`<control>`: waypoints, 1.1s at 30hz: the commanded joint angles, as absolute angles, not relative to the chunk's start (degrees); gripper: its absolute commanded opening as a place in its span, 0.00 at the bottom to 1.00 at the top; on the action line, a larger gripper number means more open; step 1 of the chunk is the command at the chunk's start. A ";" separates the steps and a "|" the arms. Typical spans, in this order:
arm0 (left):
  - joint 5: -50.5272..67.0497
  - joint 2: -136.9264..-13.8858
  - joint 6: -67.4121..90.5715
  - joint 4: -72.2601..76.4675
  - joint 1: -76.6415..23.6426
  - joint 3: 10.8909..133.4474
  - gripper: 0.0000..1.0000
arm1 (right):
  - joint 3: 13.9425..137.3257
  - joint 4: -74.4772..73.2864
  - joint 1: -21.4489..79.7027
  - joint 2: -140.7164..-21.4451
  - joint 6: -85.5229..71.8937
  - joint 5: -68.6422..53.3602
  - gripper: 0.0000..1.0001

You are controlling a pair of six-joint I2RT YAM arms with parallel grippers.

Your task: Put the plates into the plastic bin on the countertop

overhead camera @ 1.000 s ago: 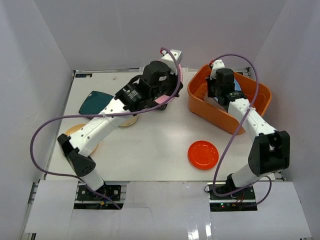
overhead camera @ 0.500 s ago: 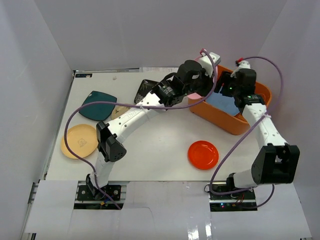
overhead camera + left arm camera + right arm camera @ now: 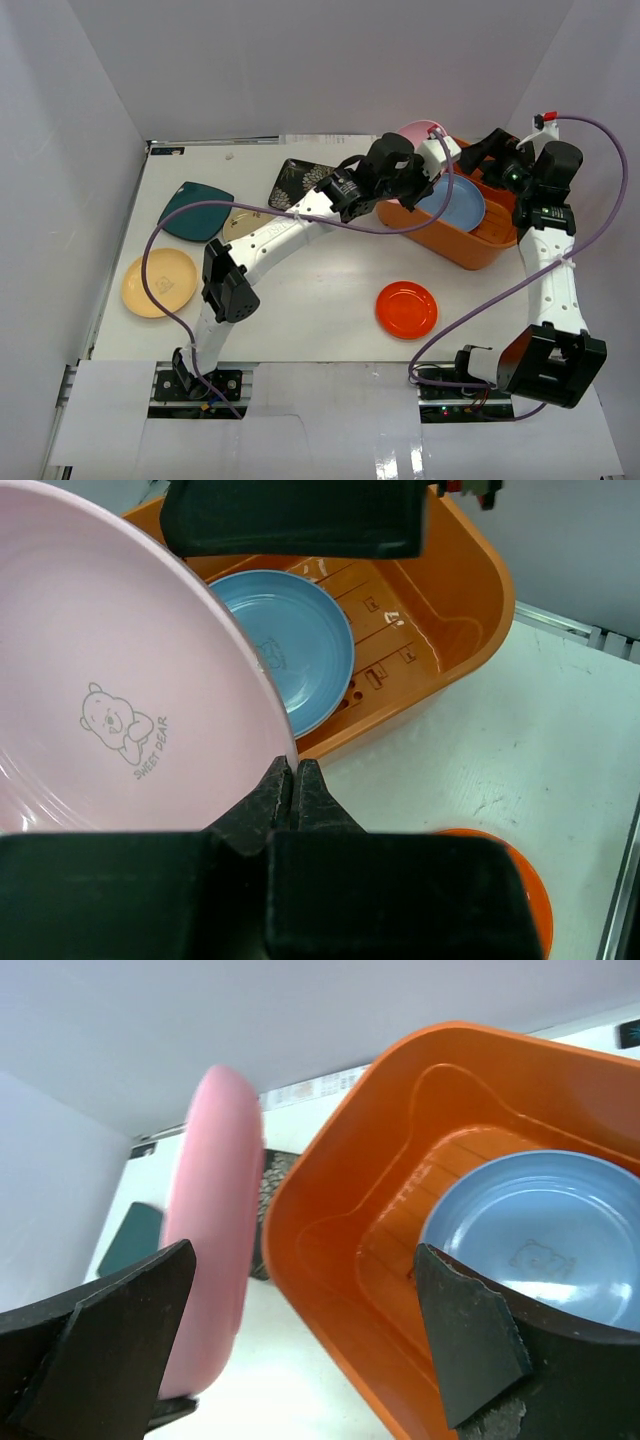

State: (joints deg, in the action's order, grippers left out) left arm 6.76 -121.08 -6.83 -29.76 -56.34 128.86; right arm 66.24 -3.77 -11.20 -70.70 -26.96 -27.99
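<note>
The overhead view alone shows the full spread. A yellow plate, a dark teal square plate, a partly covered beige plate and a black flowered square plate lie in the left half of the countertop. A red plate lies alone at lower centre, in front of the orange bin at upper right.

Only the left wrist view shows the face of the pink plate, printed with a small bear. The left gripper is clamped on it, one finger on each side. Beyond it a light blue plate lies flat on the bin's slotted floor.

The right wrist view shows the pink plate edge-on and nearly upright, just left of the bin's near corner. It also shows the right gripper spread wide, with nothing between its fingers.

From above, the left arm reaches from its base at lower left, folds at the elbow, and stretches diagonally up and right to the bin's upper-left rim. The right arm rises almost straight up the right side of the frame. Its wrist bends left over the bin's upper-right edge, well above the blue plate.
</note>
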 commanded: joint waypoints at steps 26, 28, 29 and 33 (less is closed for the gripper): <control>13.36 -113.47 -10.28 -27.51 -56.43 123.93 0.00 | 66.18 -2.20 -3.87 -72.33 -28.74 -27.95 0.38; 11.70 -112.50 -10.28 -27.25 -56.34 123.05 0.08 | 66.18 -0.89 -3.96 -72.33 -29.88 -27.43 0.25; 10.73 -112.06 -10.02 -26.55 -56.34 122.52 0.15 | 66.36 1.04 -3.96 -72.33 -31.27 -26.81 0.16; -0.74 -106.90 -6.52 -25.49 -56.43 118.66 0.68 | 68.99 3.07 -3.96 -74.35 -33.66 -24.79 0.08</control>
